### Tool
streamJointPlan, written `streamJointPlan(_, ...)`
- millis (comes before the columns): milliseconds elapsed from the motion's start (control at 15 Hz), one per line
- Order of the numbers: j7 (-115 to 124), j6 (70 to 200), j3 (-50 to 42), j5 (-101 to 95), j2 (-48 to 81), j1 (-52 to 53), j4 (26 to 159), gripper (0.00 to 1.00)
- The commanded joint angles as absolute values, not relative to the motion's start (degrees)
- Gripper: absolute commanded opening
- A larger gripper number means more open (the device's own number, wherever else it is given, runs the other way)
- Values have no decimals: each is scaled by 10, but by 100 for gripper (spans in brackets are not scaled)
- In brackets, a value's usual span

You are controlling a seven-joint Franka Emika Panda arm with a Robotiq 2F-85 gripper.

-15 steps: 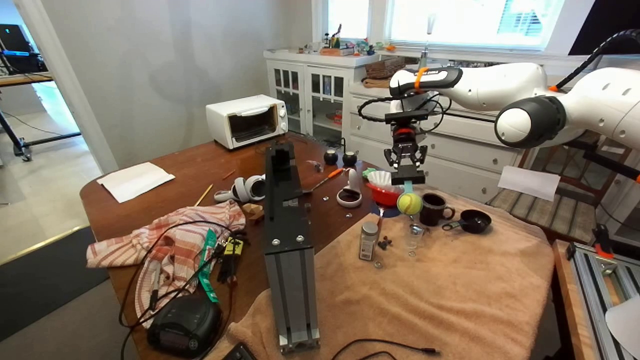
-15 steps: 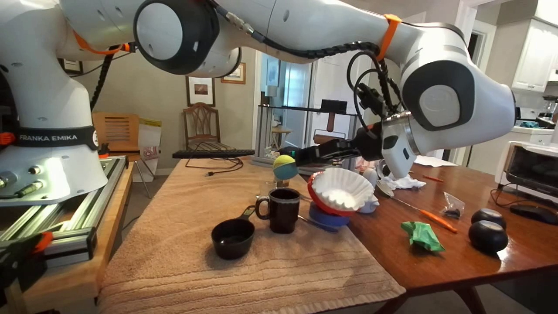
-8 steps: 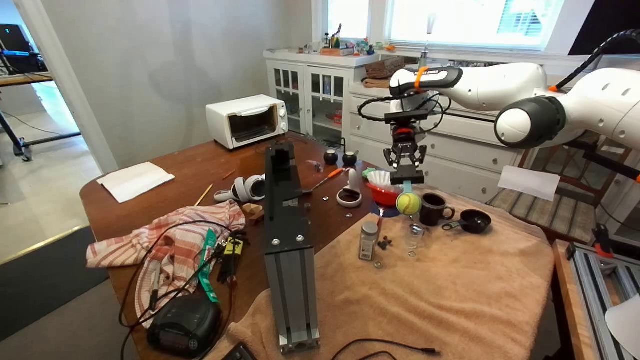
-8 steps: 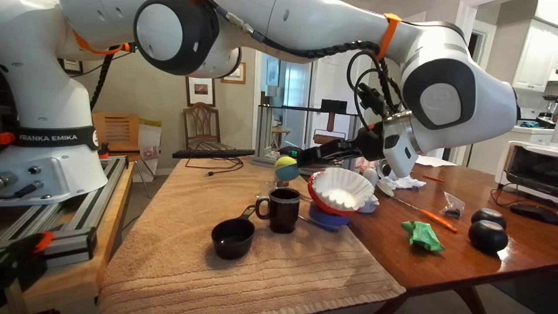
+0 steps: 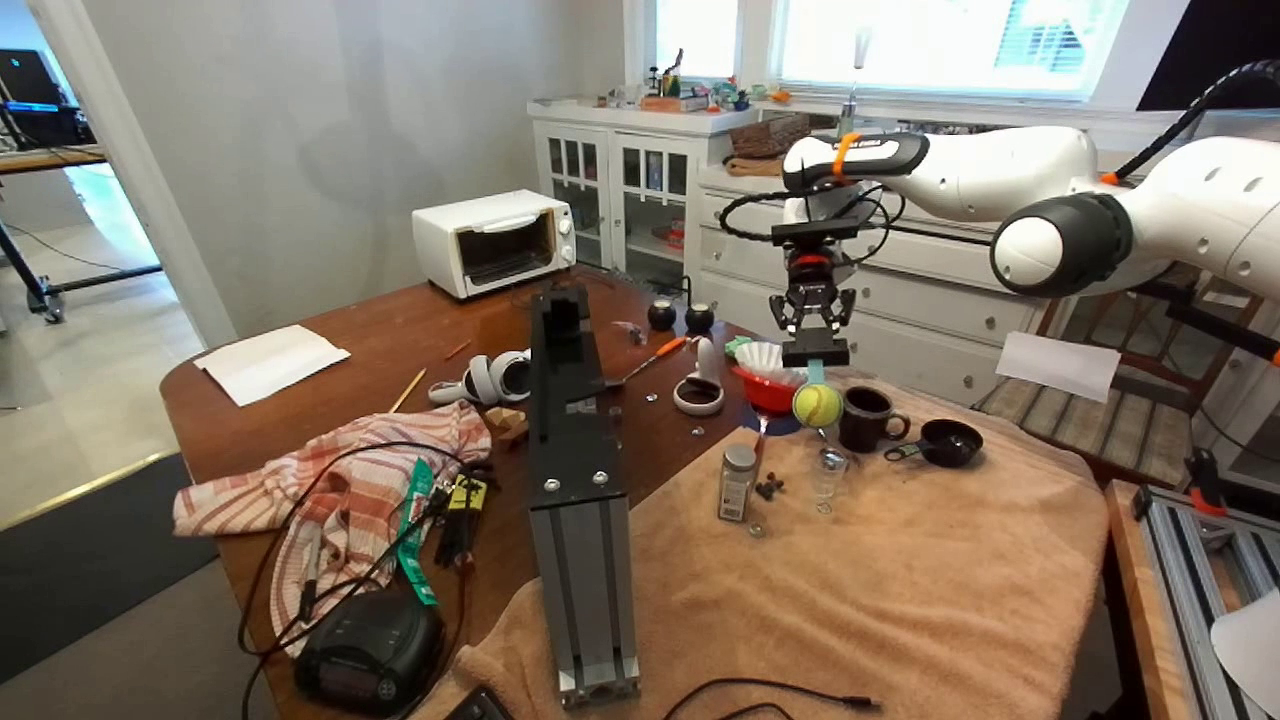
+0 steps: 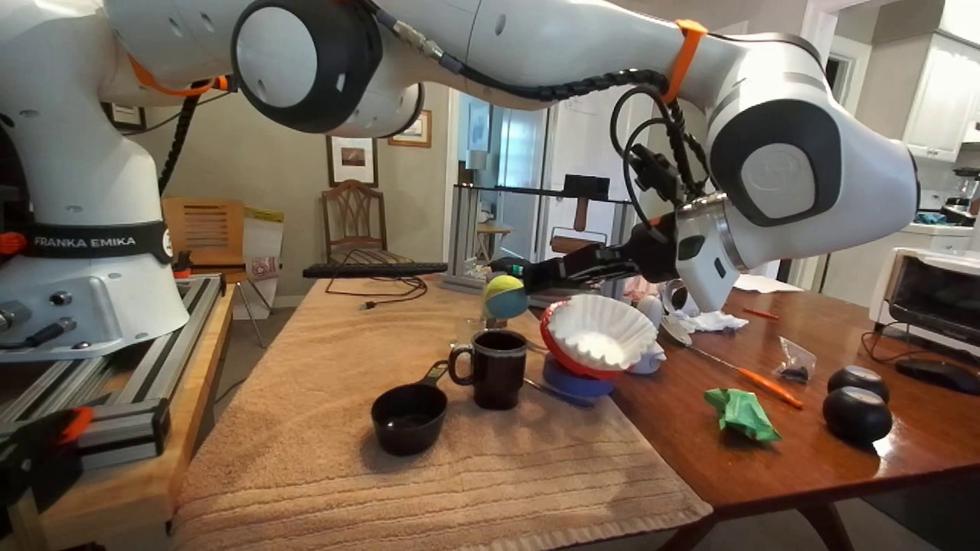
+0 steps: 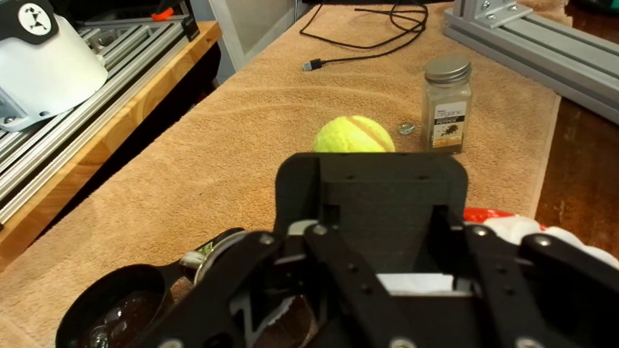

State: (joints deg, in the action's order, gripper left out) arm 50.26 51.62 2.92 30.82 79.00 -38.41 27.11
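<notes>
My gripper [image 5: 814, 338] is shut on a black block [image 7: 394, 193], whose wide face fills the space between the fingers in the wrist view. A teal piece [image 5: 816, 371] hangs from this block and cradles a yellow tennis ball [image 5: 818, 406]. In an exterior view the tennis ball [image 6: 503, 285] shows yellow above a teal cup [image 6: 507, 303]. They hang in the air over the towel, close to a dark mug [image 6: 499, 371]. A small clear glass [image 5: 829, 474] stands below the ball. In the wrist view the block hides the ball's lower part.
A red bowl [image 6: 553, 348] with a white coffee filter [image 6: 601, 329] sits beside the mug. A black measuring cup [image 6: 409, 419] lies nearby. The pepper jar [image 7: 446, 108] stands on the tan towel [image 7: 217, 159]. A metal frame [image 5: 585, 590] rises from the table.
The wrist and the held block have drifted a little, to the right in an exterior view, with the ball still cradled. Nothing on the table has moved.
</notes>
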Motion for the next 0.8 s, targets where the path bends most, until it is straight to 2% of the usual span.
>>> streamJointPlan(0, 530, 512, 48, 322, 805, -405, 253, 22)
streamJointPlan(533, 633, 470, 98, 425, 817, -456, 293, 22)
streamJointPlan(733, 692, 501, 115, 488, 817, -475, 321, 22)
